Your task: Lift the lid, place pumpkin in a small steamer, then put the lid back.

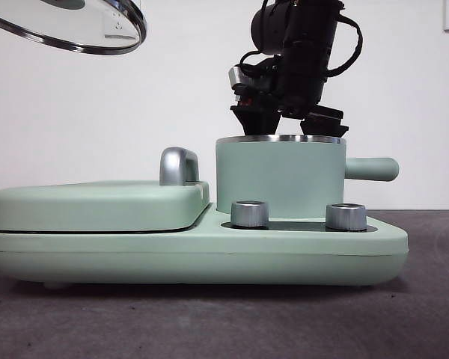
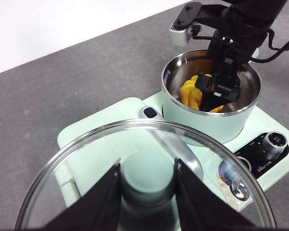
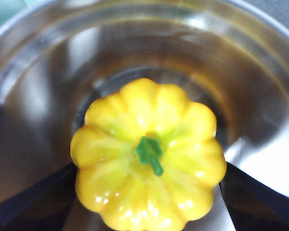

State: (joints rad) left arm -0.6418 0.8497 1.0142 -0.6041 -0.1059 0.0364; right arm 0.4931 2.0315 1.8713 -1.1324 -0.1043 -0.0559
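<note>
My left gripper is shut on the mint-green knob of the glass lid. It holds the lid high and to the left of the steamer; in the front view the lid hangs tilted at the top left. The small steamer stands open on the appliance base. My right gripper reaches down into it from above. Its jaws press both sides of the yellow pumpkin, stem up, low inside the steel bowl. The pumpkin also shows in the left wrist view under the right gripper.
The wide mint-green appliance base carries a flat griddle cover with a steel handle on the left. Two steel knobs sit in front of the steamer. The steamer's side handle points right.
</note>
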